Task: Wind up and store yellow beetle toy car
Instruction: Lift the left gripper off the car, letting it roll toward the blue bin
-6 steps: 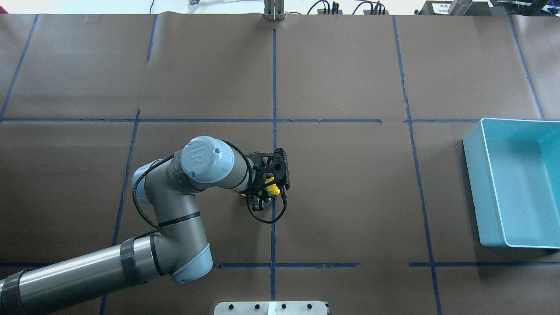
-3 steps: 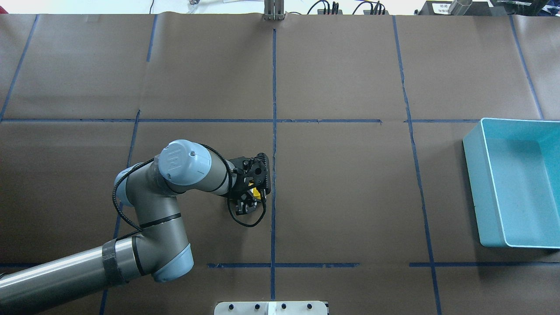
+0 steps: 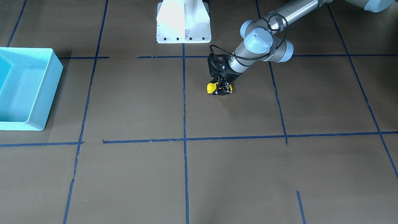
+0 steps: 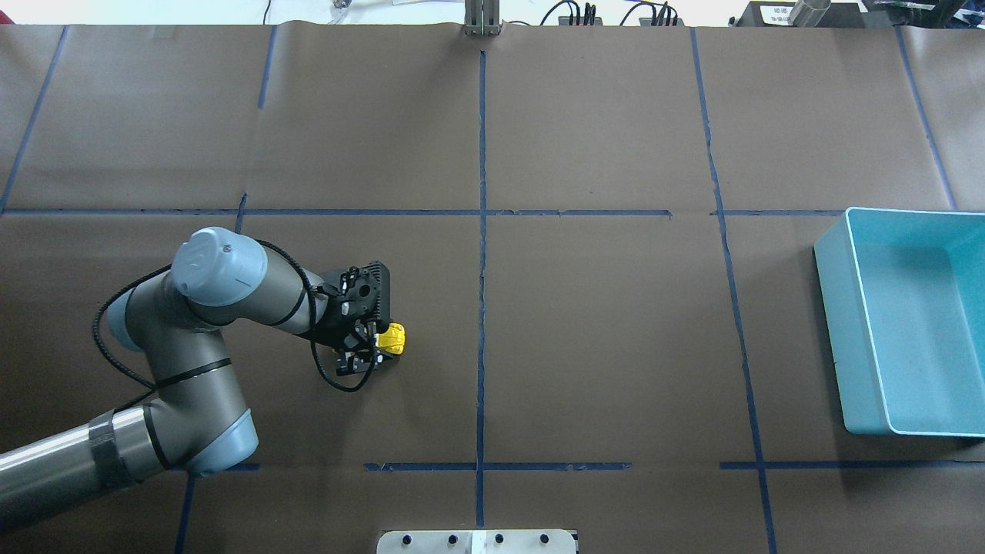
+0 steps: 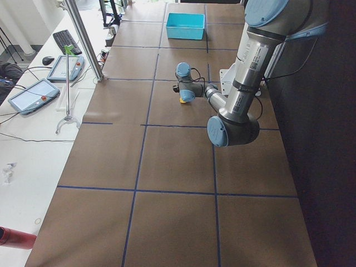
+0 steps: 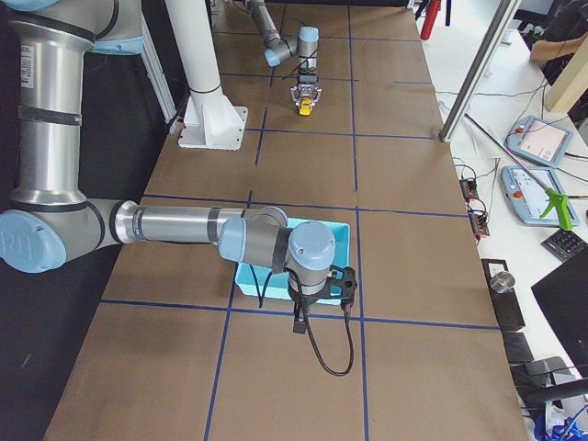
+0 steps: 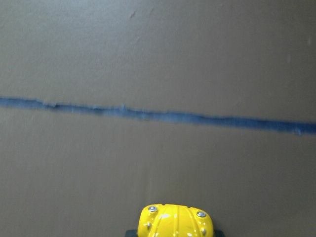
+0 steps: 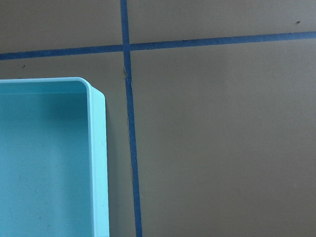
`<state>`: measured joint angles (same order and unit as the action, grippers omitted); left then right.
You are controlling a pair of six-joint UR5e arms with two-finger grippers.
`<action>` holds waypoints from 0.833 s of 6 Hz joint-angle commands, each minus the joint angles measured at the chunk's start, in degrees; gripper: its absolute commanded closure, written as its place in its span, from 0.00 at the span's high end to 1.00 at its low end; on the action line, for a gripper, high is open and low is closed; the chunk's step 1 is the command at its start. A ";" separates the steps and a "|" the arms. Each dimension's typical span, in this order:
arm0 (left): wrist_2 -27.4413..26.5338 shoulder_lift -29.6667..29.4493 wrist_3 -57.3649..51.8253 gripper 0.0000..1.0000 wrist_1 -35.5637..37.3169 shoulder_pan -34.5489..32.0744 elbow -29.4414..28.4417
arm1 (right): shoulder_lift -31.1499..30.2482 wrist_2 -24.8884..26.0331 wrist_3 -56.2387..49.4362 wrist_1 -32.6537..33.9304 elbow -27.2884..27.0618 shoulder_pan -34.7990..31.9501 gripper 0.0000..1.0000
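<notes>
Left gripper [image 4: 371, 346], jaws pinched on the rear flanks of the yellow beetle toy car [image 4: 394, 337]. The car's nose protrudes toward the centre tape line [image 4: 482, 323] and its wheels appear to rest on the table. Treat the car as light, rigid and glossy: its rounded shell likely slips, so grip low across the flat sides, not the roof. The brown paper table cover [image 4: 616, 346] should give the wheels traction. The turquoise bin [image 4: 831, 308] stands well apart at the robot's right. The right gripper is empty, though you cannot tell whether it is open or closed; it hangs beside the bin.
</notes>
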<state>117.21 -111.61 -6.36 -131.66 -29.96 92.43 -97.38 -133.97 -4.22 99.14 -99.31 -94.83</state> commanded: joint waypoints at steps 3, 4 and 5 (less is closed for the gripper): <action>0.47 9.56 0.74 1.00 -5.63 -4.22 3.10 | 0.00 -0.06 0.00 0.00 -0.09 0.00 1.00; 0.56 9.57 0.82 1.00 -5.02 -5.71 3.10 | 0.00 -0.06 0.09 0.00 -0.09 0.00 1.00; 1.78 11.04 0.74 1.00 -2.84 -8.25 4.58 | 0.00 -0.06 0.00 0.00 -0.09 0.00 1.00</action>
<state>118.15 -101.65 -5.59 -136.07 -36.06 96.02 -97.38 -134.03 -4.18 99.14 -99.39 -94.83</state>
